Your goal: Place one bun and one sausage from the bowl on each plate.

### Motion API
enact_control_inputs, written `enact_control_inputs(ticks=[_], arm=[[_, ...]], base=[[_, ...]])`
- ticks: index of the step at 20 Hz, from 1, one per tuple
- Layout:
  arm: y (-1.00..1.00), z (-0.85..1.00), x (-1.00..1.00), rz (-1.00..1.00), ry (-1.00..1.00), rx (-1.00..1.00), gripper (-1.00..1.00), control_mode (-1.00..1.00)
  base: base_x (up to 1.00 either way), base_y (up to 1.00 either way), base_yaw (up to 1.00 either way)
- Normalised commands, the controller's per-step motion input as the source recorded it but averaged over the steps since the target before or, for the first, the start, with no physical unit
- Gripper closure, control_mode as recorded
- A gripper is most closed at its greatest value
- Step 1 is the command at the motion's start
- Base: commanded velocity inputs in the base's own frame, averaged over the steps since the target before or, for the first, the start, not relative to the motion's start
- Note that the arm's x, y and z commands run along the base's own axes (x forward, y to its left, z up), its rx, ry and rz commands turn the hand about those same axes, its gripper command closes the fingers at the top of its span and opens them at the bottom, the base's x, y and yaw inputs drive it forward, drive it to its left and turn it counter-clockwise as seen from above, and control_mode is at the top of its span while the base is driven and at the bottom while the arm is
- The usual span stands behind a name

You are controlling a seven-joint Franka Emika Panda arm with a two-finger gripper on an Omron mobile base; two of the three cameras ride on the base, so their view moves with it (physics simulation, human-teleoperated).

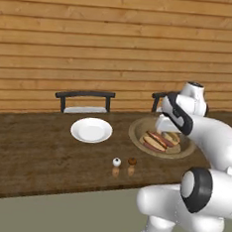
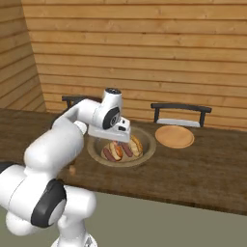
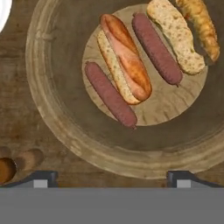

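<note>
Sausages: two thin red-brown cylinders with rounded ends and a faintly grainy skin lie in the bowl [image 3: 52, 127], both on its flat floor. The nearer sausage [image 3: 110, 94] is the closest food to the jaws in the hand view.
Key relation: the jaws [image 3: 113, 178] hover above the bowl's near rim, and the nearer sausage lies ahead of them and slightly off-centre. Its long axis runs diagonally across the line between the two fingertips, so a grasp would probably need the hand rolled until the fingers straddle its narrow width.
Jaws: spread wide with nothing between them. The dark fingertips [image 3: 40, 178] stand far apart at the bottom of the hand view.
Nearer bun: an oblong bun [image 3: 124, 61] with a glossy tan-orange crust and a paler split face, just beside the nearer sausage and roughly parallel to it. They look close enough that a finger could nudge the bun.
Farther sausage: the second sausage [image 3: 156, 48] lies beyond that bun, on the same slant.
Farther buns: a pale, crumbly-faced bun [image 3: 177, 37] and an orange-crusted one [image 3: 199, 26] rest toward the far wall.
Bowl: wide, shallow and round, of tan wood-like grain with a thick rim, on the dark wooden desk [image 1: 30, 155].
White plate: flat, glossy and bare [image 1: 91, 130], well apart from the bowl, to the robot's left.
Tan plate: a flat round tan plate [image 2: 174, 136] on the bowl's other side.
Shakers: a white shaker [image 1: 116, 162] and a brown shaker [image 1: 132, 161], small and rounded, near the desk's front edge.
</note>
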Motion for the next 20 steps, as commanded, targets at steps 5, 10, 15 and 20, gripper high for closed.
enact_control_inputs(ticks=[5,10,15,20], arm=[[-0.31,-0.6,0.64,0.0,0.17,0.01,-1.0,-1.0],[0.01,-0.62,0.75,0.0,0.1,0.0,-1.0,-1.0],[0.03,-0.68,0.71,0.0,0.02,0.0,-1.0,-1.0],[0.2,-0.86,0.28,0.0,0.0,-0.02,-1.0,-1.0]], base=[[0.0,0.0,0.0],[0.0,0.0,0.0],[0.0,0.0,0.0],[0.0,0.0,0.0]])
